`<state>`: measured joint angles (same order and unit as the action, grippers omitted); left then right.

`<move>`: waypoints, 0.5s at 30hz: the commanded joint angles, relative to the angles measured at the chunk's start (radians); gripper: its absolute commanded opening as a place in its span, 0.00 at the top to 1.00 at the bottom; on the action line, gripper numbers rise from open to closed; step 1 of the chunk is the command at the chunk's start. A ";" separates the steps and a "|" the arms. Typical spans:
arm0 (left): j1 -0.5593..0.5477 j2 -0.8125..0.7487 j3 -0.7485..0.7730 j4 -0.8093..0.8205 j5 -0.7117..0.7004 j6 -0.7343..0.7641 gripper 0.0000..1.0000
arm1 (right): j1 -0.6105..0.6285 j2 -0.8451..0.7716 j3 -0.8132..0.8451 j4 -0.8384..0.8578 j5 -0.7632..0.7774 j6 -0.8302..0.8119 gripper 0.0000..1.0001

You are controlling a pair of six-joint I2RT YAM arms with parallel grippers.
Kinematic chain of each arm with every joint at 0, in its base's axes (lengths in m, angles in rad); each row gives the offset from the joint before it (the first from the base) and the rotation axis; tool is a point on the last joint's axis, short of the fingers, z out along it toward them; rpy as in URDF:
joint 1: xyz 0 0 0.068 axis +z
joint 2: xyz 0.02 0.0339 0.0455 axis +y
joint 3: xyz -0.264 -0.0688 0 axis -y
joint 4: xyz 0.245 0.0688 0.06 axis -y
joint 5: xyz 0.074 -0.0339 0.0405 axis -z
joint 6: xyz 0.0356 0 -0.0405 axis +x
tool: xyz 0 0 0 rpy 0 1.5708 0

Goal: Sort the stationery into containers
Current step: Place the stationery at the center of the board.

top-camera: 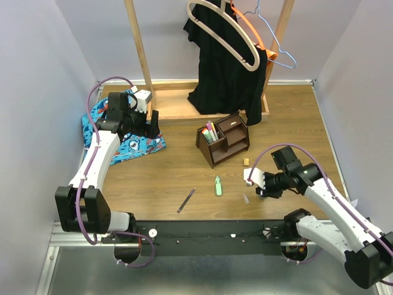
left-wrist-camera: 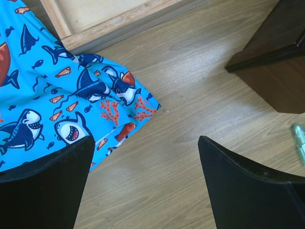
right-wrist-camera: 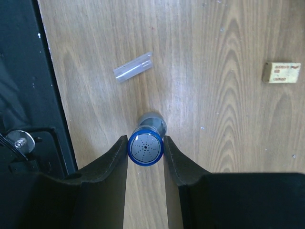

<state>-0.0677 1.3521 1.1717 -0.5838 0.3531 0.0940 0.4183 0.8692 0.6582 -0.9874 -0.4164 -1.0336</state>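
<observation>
My right tool [right-wrist-camera: 145, 141] grips the small blue bottle [right-wrist-camera: 145, 149], upright at the bench's [right-wrist-camera: 214, 71] near right. The dark wooden organizer [top-camera: 224, 140] lies ahead and leftward. My left tool [left-wrist-camera: 145, 140] gapes empty.

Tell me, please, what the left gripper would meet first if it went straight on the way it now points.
Probably the bare wooden tabletop, between the blue shark-print cloth and the dark brown wooden organizer, though depth is unclear.
</observation>
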 commanded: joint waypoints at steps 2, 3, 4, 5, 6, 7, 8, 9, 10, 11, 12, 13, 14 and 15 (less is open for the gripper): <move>-0.006 -0.001 0.011 0.012 0.003 0.010 0.01 | -0.006 0.028 -0.023 0.033 -0.062 -0.040 0.99; -0.006 -0.001 0.011 0.010 0.001 0.010 0.01 | -0.006 0.039 -0.026 0.045 -0.064 -0.040 0.99; -0.006 -0.001 0.011 0.010 -0.002 0.010 0.01 | -0.006 0.045 -0.026 0.052 -0.067 -0.040 0.99; -0.006 -0.004 0.011 0.007 -0.003 0.012 0.01 | -0.004 0.054 -0.025 0.055 -0.065 -0.040 0.99; -0.006 -0.004 0.011 0.007 -0.006 0.013 0.01 | -0.006 0.062 -0.022 0.062 -0.065 -0.040 0.99; -0.006 -0.005 0.009 0.006 -0.005 0.013 0.01 | -0.004 0.080 -0.020 0.061 -0.062 -0.048 0.99; -0.006 -0.007 0.008 0.006 -0.005 0.012 0.01 | -0.006 0.085 -0.019 0.064 -0.062 -0.054 0.99; -0.006 -0.008 0.006 0.006 -0.005 0.012 0.01 | -0.004 0.089 -0.020 0.070 -0.059 -0.056 0.99; -0.006 -0.008 0.005 0.006 -0.006 0.012 0.01 | -0.006 0.094 -0.023 0.073 -0.058 -0.059 0.99; -0.006 -0.008 0.002 0.006 -0.006 0.012 0.01 | -0.006 0.094 -0.023 0.078 -0.058 -0.062 0.99; -0.006 -0.008 0.003 0.006 -0.006 0.012 0.01 | -0.006 0.094 -0.026 0.082 -0.059 -0.066 0.99; -0.006 -0.008 0.002 0.006 -0.008 0.012 0.01 | -0.006 0.096 -0.028 0.085 -0.067 -0.068 0.99; -0.006 -0.010 0.003 0.006 -0.008 0.012 0.01 | -0.004 0.099 -0.028 0.089 -0.071 -0.068 0.99; -0.006 -0.007 0.003 0.006 -0.006 0.012 0.01 | -0.006 0.099 -0.025 0.098 -0.077 -0.066 0.99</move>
<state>-0.0677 1.3521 1.1717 -0.5838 0.3523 0.0940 0.4171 0.9611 0.6449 -0.9321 -0.4622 -1.0748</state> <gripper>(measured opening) 0.987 0.386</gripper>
